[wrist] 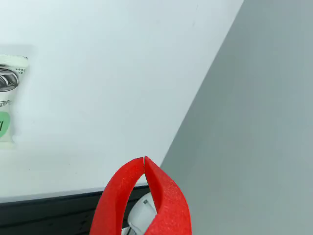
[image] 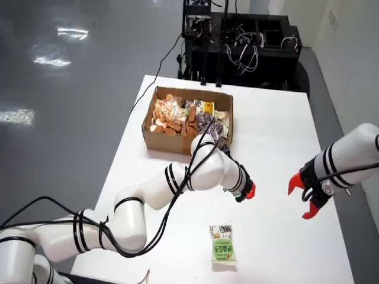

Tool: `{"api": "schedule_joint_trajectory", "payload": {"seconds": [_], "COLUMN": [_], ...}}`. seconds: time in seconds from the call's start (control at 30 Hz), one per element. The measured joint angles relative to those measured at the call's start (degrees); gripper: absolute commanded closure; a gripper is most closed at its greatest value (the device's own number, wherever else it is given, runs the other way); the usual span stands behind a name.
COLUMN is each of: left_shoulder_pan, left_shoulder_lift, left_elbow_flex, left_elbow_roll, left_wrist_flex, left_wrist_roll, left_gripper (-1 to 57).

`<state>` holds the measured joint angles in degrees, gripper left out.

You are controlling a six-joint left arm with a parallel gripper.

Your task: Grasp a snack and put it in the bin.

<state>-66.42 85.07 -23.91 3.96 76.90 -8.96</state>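
A green and white snack packet point(image: 223, 244) lies flat on the white table point(image: 278, 136) near its front edge in the view from above. The cardboard bin point(image: 160, 139) stands at the back of the table and holds several snacks. The working arm reaches from the lower left, and its red gripper point(image: 249, 190) hovers over the table between bin and packet, shut and holding nothing. In the view that rides on the gripper, the red fingertips point(wrist: 144, 157) touch each other, and the packet point(wrist: 7, 98) shows at the left edge.
A second white arm enters from the right with its red gripper point(image: 306, 197) spread above the table's right side. Black equipment with cables point(image: 237, 41) stands behind the table. The table edge and grey floor point(wrist: 254, 122) fill the right of the gripper's view.
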Motion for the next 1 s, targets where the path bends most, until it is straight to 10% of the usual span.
{"api": "schedule_joint_trajectory", "payload": {"seconds": [0.8, 1.0], "left_shoulder_pan": [-2.14, -2.46], "left_shoulder_lift": [-0.58, -6.27], "left_elbow_flex": [1.60, 11.60], "left_elbow_roll": [-0.26, -0.23], "left_wrist_flex": [2.36, 3.77], "left_wrist_roll": [5.12, 5.83], "left_gripper": [56.6, 47.7]}}
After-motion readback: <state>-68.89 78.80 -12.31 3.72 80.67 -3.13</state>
